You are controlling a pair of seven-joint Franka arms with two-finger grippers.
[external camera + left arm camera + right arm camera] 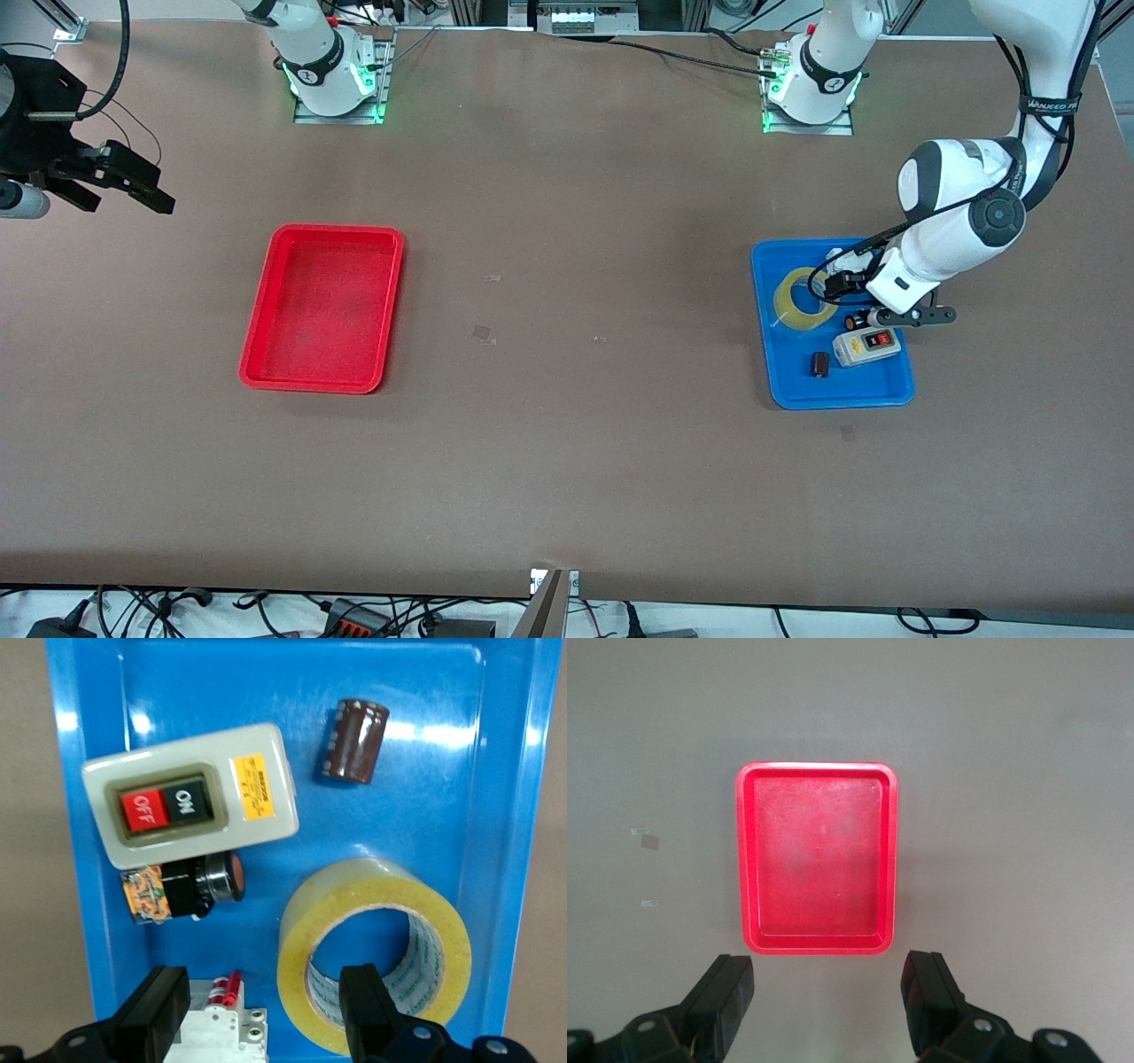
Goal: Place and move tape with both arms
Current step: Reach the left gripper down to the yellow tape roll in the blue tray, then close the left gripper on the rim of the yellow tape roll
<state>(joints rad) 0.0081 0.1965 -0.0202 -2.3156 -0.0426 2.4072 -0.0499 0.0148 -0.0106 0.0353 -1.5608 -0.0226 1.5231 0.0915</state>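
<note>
Crowding the tape [376, 948] in the blue tray [890, 390]: switch box [190, 797], capacitor [356, 740], breaker [221, 1028]. Left gripper [266, 1010] open over them, one finger [368, 1001] above the core. Right gripper [828, 992] open, waiting high above the bare red tray [819, 945].

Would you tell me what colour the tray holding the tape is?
Blue: the tray under the tape is glossy blue, clearest in the left wrist view.
</note>
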